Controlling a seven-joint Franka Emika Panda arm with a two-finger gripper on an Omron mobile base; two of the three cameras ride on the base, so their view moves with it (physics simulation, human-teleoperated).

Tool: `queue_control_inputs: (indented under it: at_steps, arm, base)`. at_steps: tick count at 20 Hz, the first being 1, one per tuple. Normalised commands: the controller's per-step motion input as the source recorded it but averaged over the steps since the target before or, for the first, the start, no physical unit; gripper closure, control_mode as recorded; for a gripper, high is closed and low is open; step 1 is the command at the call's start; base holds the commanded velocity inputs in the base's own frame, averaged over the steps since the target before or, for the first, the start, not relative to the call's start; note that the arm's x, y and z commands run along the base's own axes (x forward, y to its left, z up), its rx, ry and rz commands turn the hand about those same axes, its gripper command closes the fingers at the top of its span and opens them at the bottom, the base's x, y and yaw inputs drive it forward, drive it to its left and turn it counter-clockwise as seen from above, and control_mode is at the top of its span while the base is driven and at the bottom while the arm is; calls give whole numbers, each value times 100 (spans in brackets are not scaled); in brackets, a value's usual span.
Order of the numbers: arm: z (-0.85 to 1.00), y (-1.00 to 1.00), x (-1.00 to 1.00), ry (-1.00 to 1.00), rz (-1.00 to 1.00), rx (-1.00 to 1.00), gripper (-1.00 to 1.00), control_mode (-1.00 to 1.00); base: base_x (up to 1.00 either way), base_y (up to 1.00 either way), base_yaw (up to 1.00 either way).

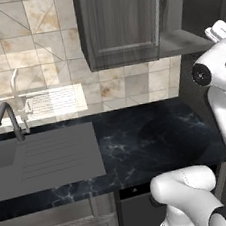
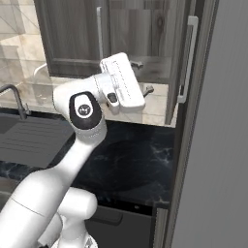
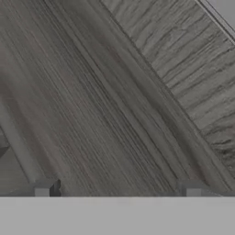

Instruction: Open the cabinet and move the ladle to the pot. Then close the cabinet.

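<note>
The cabinet [image 1: 118,23] hangs over the counter, its left door [image 2: 72,34] shut. Its right door [image 2: 178,58] stands swung out toward me, with the long silver handle [image 2: 192,58] facing right. My white hand is in front of the cabinet, at its bottom edge. The gripper [image 2: 143,76] is open, with nothing between its fingers. In the hand view the fingertips [image 3: 46,188] stand wide apart in front of the wood-grain inner face of the open right door. The ladle and the pot are out of view.
A black marble counter [image 1: 154,140] runs below the cabinet. A grey sink with drainboard [image 1: 45,159] and a dark faucet [image 1: 7,119] lies to the left. A tall grey panel [image 2: 218,145] stands close on the right, beside the open door.
</note>
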Motion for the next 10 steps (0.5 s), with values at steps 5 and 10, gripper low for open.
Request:
queue_control_inputs:
  at_steps: [5,10]
  arm:
    - [0,69,-18,24,28,-4,-100,-100]
    - [0,64,0,16,29,-8,-100,-100]
  base:
    - [0,0,0]
    - [0,0,0]
